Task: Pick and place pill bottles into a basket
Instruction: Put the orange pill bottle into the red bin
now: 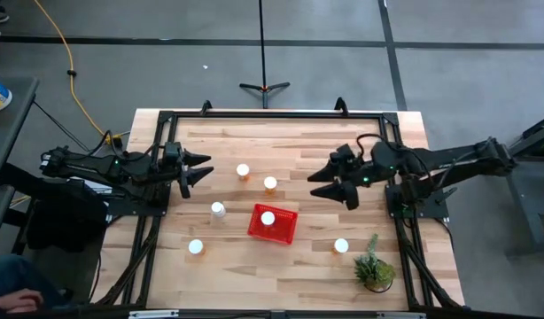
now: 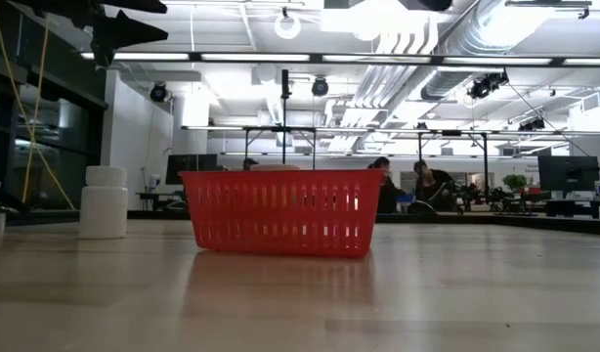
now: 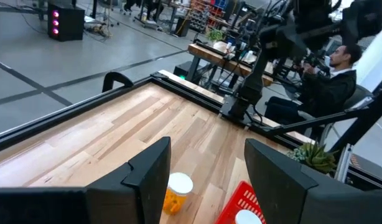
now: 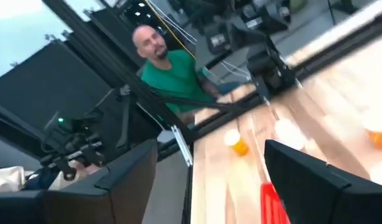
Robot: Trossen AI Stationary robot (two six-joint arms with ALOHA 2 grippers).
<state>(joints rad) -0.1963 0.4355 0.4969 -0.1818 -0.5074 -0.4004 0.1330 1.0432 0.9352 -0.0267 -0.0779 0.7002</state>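
Observation:
The red basket (image 1: 281, 232) stands on the table's near middle, with one white-capped bottle (image 1: 268, 218) inside it. Two orange bottles (image 1: 243, 170) (image 1: 270, 183) stand upright just beyond it, a whitish bottle (image 1: 218, 210) to its left, and two more bottles (image 1: 196, 247) (image 1: 341, 245) nearer the front edge. My left gripper (image 1: 201, 173) is open and empty, high over the table's left part; it also shows in the low view (image 2: 149, 20). My right gripper (image 1: 318, 182) is open and empty over the right part. Each wrist view shows its own fingers apart (image 3: 206, 180) (image 4: 209, 180).
A small green potted plant (image 1: 374, 266) stands at the near right corner. A black frame (image 1: 272, 113) runs round the table's edges. A tripod foot (image 1: 264, 87) stands on the floor beyond the far edge. People sit beyond the table (image 4: 172, 68) (image 3: 331, 81).

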